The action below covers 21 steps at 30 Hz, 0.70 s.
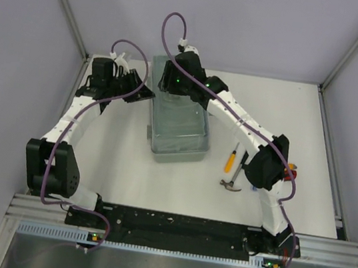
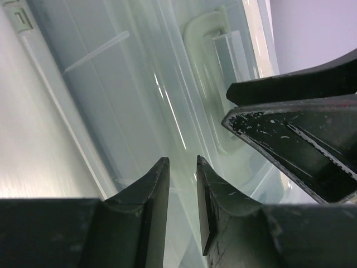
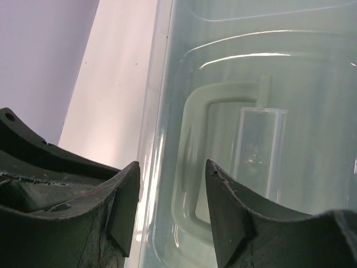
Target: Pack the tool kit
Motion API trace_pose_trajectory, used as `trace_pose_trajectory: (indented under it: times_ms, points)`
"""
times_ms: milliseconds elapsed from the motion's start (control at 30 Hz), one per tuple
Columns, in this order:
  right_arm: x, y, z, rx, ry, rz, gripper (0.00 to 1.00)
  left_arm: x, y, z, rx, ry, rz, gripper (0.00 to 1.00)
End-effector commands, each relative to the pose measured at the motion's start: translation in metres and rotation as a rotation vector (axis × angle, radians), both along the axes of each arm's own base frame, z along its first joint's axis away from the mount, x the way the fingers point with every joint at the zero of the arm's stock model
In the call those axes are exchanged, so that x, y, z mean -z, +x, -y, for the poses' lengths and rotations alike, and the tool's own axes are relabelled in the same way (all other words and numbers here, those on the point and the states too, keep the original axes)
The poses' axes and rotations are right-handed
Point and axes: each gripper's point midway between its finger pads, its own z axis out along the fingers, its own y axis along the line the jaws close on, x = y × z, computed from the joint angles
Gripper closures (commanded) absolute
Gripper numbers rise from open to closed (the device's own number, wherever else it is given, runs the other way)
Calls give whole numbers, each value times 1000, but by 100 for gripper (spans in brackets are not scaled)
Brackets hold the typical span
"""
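The tool kit is a clear plastic box (image 1: 178, 130) with its lid on, in the middle of the table. My left gripper (image 1: 146, 93) is at the box's far left edge. In the left wrist view its jaws (image 2: 183, 162) stand a narrow gap apart, with nothing between them. My right gripper (image 1: 171, 87) is at the box's far end. In the right wrist view it (image 3: 173, 170) is open, astride the lid's rim beside the pale latch (image 3: 192, 139). A screwdriver (image 1: 230, 158) with an orange handle and a hammer (image 1: 235, 176) lie right of the box.
A red and orange object (image 1: 290, 172) shows partly behind the right arm's elbow. The right gripper's finger (image 2: 295, 134) shows at the right of the left wrist view, close to the left gripper. Grey walls stand on three sides of the table (image 1: 115, 158).
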Motion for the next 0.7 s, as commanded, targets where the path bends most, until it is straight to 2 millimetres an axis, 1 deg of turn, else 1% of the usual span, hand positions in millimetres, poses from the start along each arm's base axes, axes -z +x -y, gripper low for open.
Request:
trace_pose_trajectory:
  times_ms: [0, 133, 233, 333, 467, 667]
  points:
    - [-4, 3, 3, 26, -21, 28, 51, -8, -6, 17, 86, -48, 27, 70]
    - [7, 10, 9, 44, -31, 3, 51, -12, -4, 15, 66, -39, 28, 70]
    - [15, 14, 12, 34, -9, -40, 52, -10, -4, 13, 50, -32, 16, 70]
    - [17, 13, 11, -27, 20, -75, 51, -8, -2, 11, 36, -26, 10, 69]
    - [19, 6, 6, -103, 40, -101, 51, -6, 2, 10, 17, -28, -2, 67]
    - [40, -2, -9, -163, 64, -179, 51, -1, 6, 13, 27, -47, -23, 68]
